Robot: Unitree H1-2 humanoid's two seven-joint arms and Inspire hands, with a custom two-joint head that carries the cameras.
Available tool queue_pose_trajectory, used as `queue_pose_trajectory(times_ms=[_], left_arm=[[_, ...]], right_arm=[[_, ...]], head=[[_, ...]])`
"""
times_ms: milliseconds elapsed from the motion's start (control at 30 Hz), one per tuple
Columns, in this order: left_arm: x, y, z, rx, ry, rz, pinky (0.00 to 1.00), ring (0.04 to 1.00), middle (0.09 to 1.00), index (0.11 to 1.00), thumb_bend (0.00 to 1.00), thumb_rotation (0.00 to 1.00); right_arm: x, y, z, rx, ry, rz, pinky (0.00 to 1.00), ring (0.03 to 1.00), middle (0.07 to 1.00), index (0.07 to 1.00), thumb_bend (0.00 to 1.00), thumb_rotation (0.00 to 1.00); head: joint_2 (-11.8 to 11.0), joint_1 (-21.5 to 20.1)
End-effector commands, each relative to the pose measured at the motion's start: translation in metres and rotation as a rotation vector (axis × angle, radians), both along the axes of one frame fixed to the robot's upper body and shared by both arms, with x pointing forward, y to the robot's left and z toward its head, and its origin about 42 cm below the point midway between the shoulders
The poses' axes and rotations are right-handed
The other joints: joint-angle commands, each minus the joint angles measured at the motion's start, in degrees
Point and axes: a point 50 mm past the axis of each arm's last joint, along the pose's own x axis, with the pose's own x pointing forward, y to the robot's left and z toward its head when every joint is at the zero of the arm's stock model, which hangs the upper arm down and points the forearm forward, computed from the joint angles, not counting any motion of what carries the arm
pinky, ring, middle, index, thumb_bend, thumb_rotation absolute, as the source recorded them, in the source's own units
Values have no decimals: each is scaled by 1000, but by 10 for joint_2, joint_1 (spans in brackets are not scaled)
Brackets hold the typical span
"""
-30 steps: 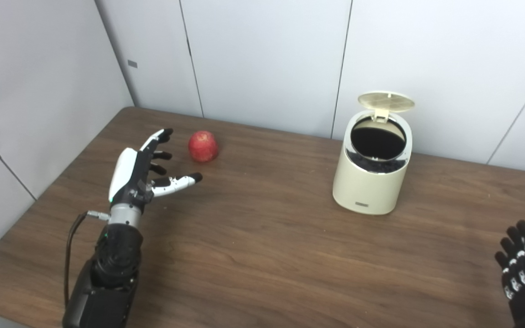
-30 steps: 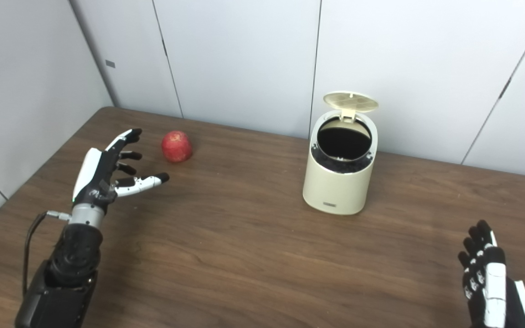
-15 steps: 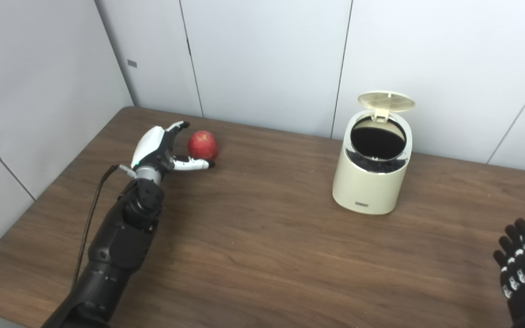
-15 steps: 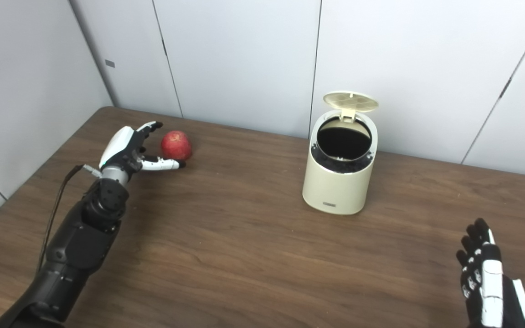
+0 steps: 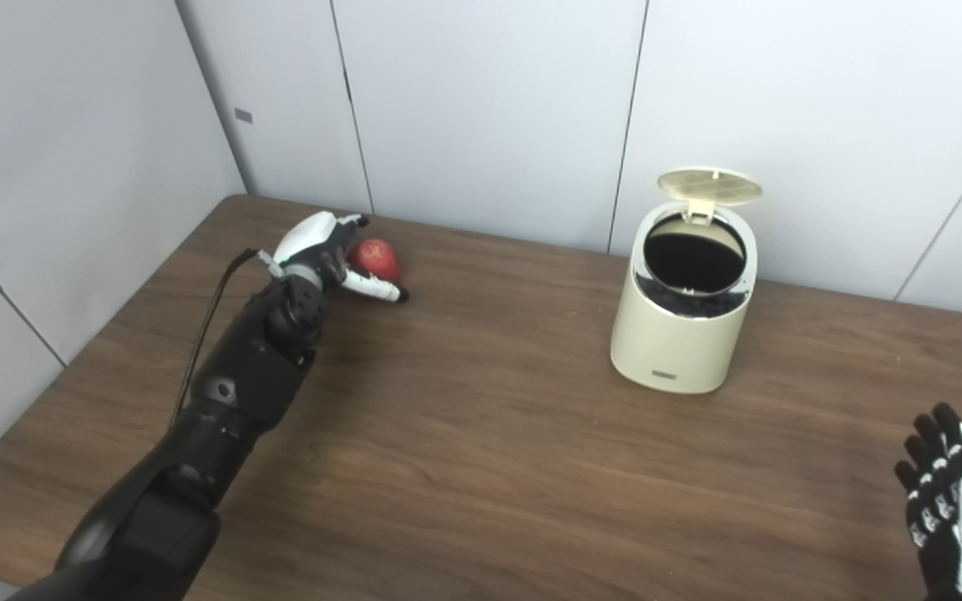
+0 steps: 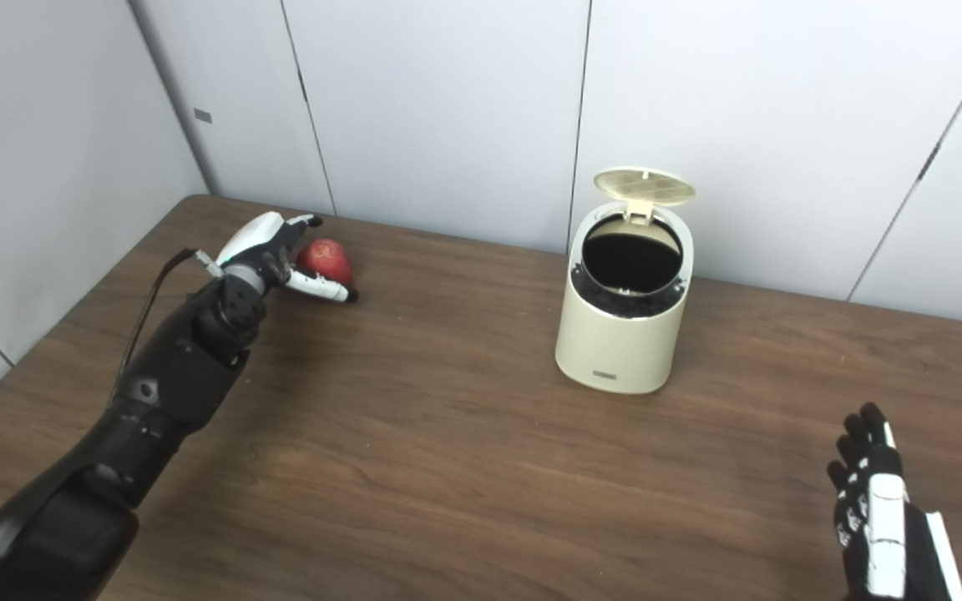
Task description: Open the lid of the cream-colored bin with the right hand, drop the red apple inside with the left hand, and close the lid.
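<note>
The red apple (image 5: pixel 375 255) rests on the wooden table (image 5: pixel 481 434) at the back left. My left hand (image 5: pixel 324 249) has its palm against the apple's left side, fingers reaching behind it and thumb along its front, not closed on it. The cream-colored bin (image 5: pixel 681 313) stands at the back right with its round lid (image 5: pixel 708 185) tipped up and its dark inside showing. My right hand (image 5: pixel 953 501) hovers open at the bottom right corner, far from the bin.
Grey wall panels (image 5: pixel 481 108) rise directly behind the table's back edge and along the left side. A black cable (image 5: pixel 205 325) runs along my left forearm.
My left arm has reached forward from mid-table until the hand cups the apple. The right hand drifted slightly left. The bin lid stays up.
</note>
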Motion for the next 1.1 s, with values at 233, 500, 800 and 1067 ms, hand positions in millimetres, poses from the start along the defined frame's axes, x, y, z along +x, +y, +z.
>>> queue_pose_trajectory(times_ms=[233,500,800,1067], left_arm=[[16,10,48,102,5,-37,713,839,903,844,818,51],[13,8,51,201,54,-92,500,568,544,548,569,9],[6,-2,40,97,-117,-35,506,452,528,457,498,0],[-3,-15,37,44,-235,-41,483,427,520,480,499,0]], right_arm=[[0,1,18,-6,-79,3,999,1000,994,1000,405,1000],[-1,-1,19,-16,-84,4,1000,1000,976,995,391,1000],[-1,-1,13,-28,-67,19,997,988,954,984,381,1000],[0,-3,5,-36,-64,25,995,988,953,982,392,1000]], head=[[3,-2],[8,-3],[3,-8],[-2,-27]])
